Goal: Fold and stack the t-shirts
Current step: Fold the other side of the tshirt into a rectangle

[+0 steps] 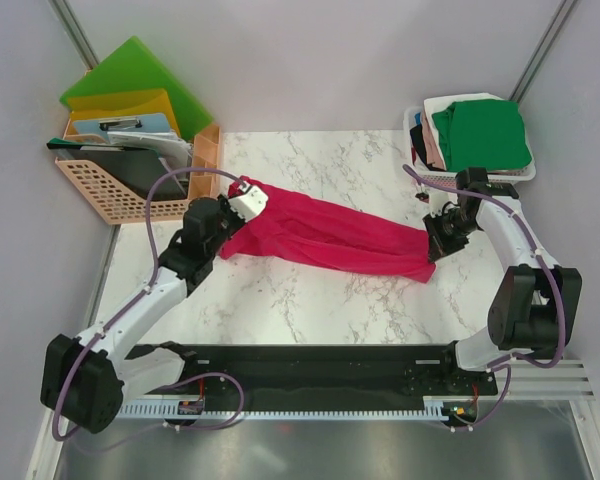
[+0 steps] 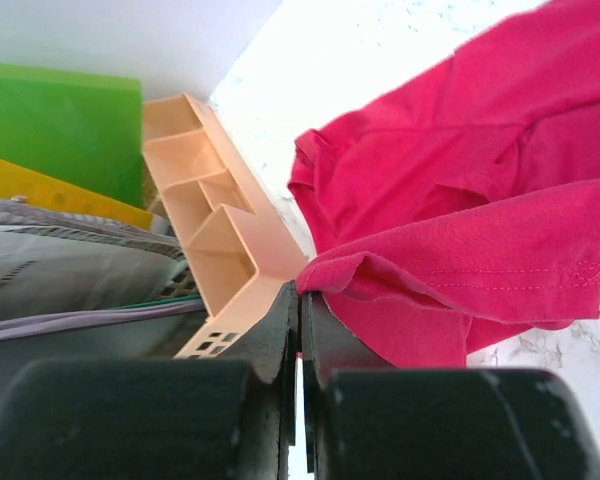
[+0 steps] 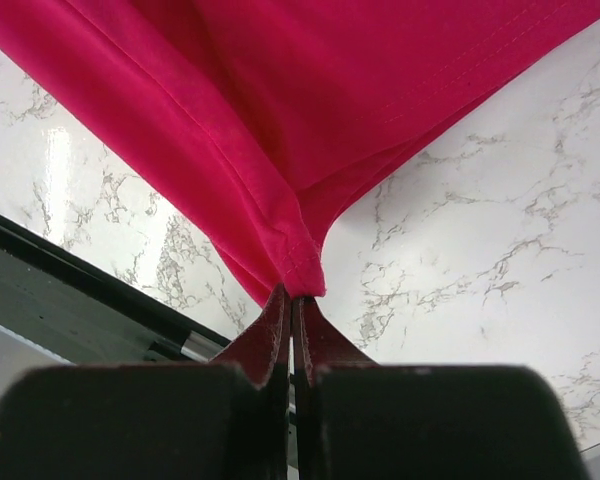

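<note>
My left gripper is clenched on a bunched edge of the crimson-pink t-shirt. From the fingertips the cloth spills ahead and to their right, in loose folds over the marble table. Just to the left of these jaws stands a peach basket, and past it a green folder and a yellow folder.

My right gripper is pinched tight on a hemmed corner of the same shirt, which fans out wide ahead of the jaws. Between my two grips the shirt runs as one long, rumpled band across the marble. Beyond my right jaws, well apart, a green t-shirt tops the pile in a white basket.
</note>
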`<control>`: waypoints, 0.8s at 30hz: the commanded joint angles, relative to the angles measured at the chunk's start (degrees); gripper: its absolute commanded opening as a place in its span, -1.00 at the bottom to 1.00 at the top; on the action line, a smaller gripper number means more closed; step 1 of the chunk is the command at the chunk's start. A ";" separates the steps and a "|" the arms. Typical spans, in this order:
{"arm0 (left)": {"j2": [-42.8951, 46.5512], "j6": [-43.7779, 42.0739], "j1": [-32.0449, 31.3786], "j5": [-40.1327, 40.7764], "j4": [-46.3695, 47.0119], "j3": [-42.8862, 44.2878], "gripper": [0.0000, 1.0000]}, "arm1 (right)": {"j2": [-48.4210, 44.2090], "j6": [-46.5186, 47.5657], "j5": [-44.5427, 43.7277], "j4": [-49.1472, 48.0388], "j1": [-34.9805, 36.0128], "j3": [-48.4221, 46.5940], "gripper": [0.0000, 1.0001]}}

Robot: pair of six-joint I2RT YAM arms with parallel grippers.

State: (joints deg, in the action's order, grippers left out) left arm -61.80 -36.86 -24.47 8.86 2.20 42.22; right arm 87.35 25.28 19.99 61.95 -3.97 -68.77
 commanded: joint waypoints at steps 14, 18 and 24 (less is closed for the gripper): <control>-20.54 2.32 0.47 -0.60 1.85 12.71 -0.96 | -1.48 0.74 1.10 0.36 -0.08 2.59 -1.00; -25.99 1.18 0.65 0.37 1.85 16.49 -0.96 | -1.57 0.74 0.93 0.19 -0.16 3.21 -1.00; -31.53 1.09 1.18 -0.07 1.85 19.04 -0.95 | -1.92 0.65 0.84 0.27 -0.08 3.12 -1.00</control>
State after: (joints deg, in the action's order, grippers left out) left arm -91.44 -36.51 -23.86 8.84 2.52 58.61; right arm 87.29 25.32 20.10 61.98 -3.97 -65.71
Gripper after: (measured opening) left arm 0.030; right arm 0.010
